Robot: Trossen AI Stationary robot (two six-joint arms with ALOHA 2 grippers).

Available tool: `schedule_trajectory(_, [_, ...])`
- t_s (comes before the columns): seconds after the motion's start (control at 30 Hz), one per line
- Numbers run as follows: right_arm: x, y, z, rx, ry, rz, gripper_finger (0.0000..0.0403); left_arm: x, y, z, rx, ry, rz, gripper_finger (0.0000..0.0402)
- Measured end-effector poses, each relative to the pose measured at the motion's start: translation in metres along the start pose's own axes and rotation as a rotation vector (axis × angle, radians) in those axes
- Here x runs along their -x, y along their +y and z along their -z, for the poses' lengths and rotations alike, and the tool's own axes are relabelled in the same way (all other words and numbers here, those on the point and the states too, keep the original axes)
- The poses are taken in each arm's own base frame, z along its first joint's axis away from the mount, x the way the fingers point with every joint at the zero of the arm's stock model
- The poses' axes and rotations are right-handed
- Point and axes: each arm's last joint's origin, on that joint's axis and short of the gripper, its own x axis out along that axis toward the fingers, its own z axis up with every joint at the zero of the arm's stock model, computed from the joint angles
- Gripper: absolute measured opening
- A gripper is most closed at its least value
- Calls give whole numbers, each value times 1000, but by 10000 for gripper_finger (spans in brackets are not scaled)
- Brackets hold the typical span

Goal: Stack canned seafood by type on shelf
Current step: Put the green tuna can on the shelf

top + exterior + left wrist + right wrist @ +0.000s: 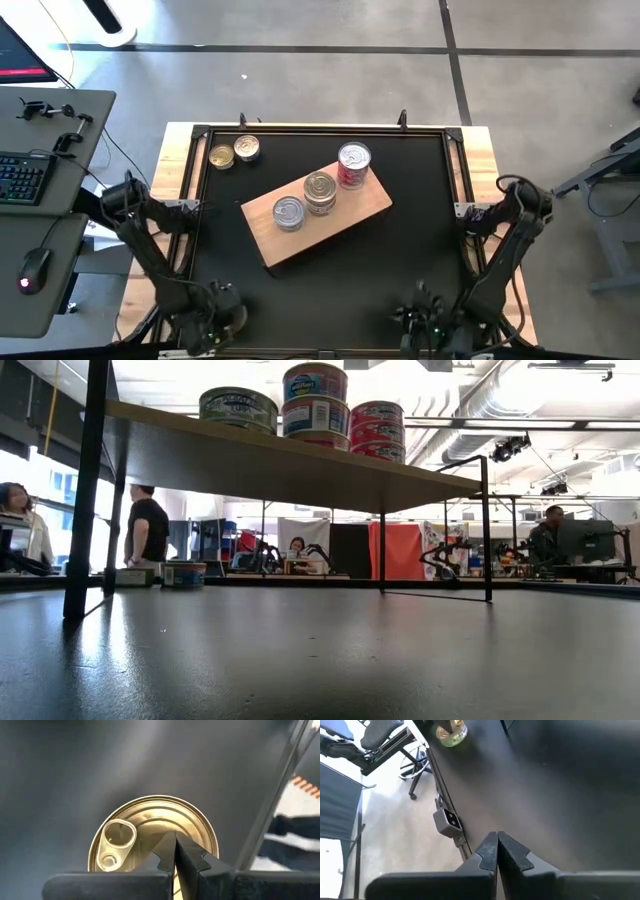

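Observation:
The shelf (345,215), a light-brown board on thin black legs (486,530), stands slantwise mid-table. On it are three lots of tins: silver-topped (288,212), a stack (320,190), and a red-labelled stack (354,165). Two more tins (221,157) (247,149) rest on the black tabletop at the far left. A gold tin (152,837) with a pull tab lies flat at the near left corner, below my left gripper (175,845), which is shut. My right gripper (497,845) is shut and hangs over bare tabletop at the near right. My left gripper comes from above, slanting down, with its shut fingertips over the gold tin's top (165,827), near its middle and beside the pull tab (119,837). I cannot tell whether they touch it. The tin lies flat on the tabletop.
The black tabletop (420,250) has a raised frame with a wooden border (480,150). The arms' bases stand at the left (130,200) and right (520,200) edges. A desk with keyboard and mouse (30,180) is off to the left. People show in the room behind (148,525).

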Motion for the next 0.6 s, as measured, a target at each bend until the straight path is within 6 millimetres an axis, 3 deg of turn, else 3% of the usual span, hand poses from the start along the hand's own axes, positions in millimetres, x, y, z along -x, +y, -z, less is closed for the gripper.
schedule_trajectory(0.13, [1, -2, -5, 2, -2, 10, 0, -17, -9, -18, -17, -52, 53, 0])
schedule_trajectory(0.3, [1, -3, -4, 8, 1, 16, 0, -44, -35, -36, -112, -111, 150, 0])
schedule_trajectory(0.6, [-1, -4, -7, 2, -3, 23, 0, -86, -78, -85, -284, -229, 130, 0])
